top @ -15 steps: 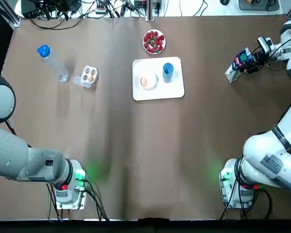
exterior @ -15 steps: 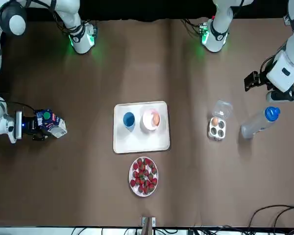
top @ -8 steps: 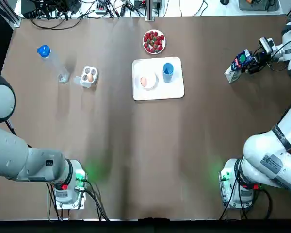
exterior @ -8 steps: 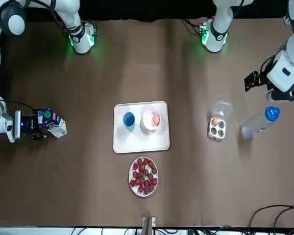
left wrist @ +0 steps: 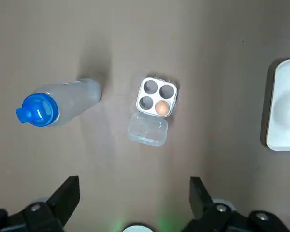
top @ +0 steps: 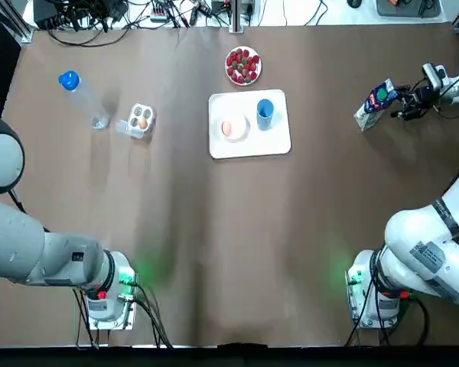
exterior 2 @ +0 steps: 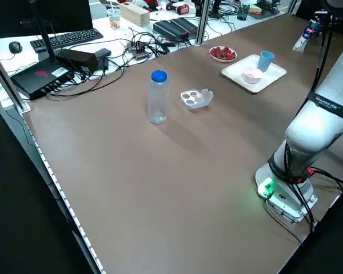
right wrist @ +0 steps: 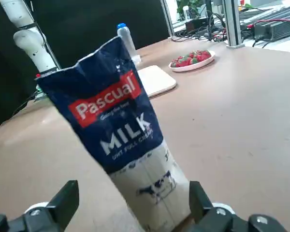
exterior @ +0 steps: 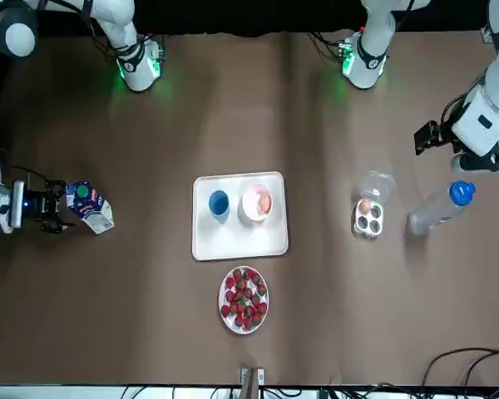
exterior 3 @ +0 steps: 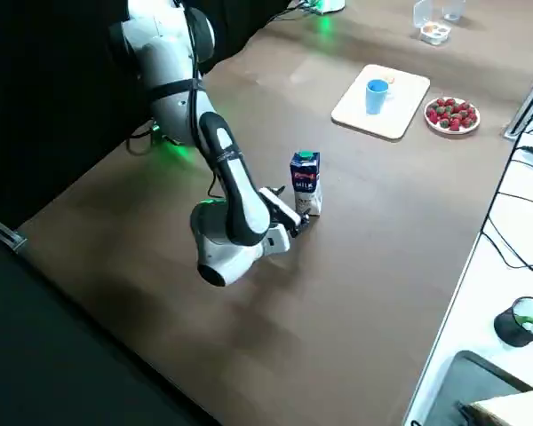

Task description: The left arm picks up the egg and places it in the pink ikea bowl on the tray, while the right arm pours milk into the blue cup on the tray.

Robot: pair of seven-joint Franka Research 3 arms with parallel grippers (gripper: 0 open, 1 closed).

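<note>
At the table's right edge, our right gripper sits with fingers apart just beside the upright milk carton. Our left gripper hangs high, fingers spread. An egg already lies in the pink bowl, so pouring seems next: clamp the carton squarely.

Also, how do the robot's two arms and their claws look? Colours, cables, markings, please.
Both the left arm and the right arm have glossy white, rounded shells with dark joint bands. Each base shows a green light and trails black cables. The right arm carries a small printed label. The left claw and the right claw are black.
</note>
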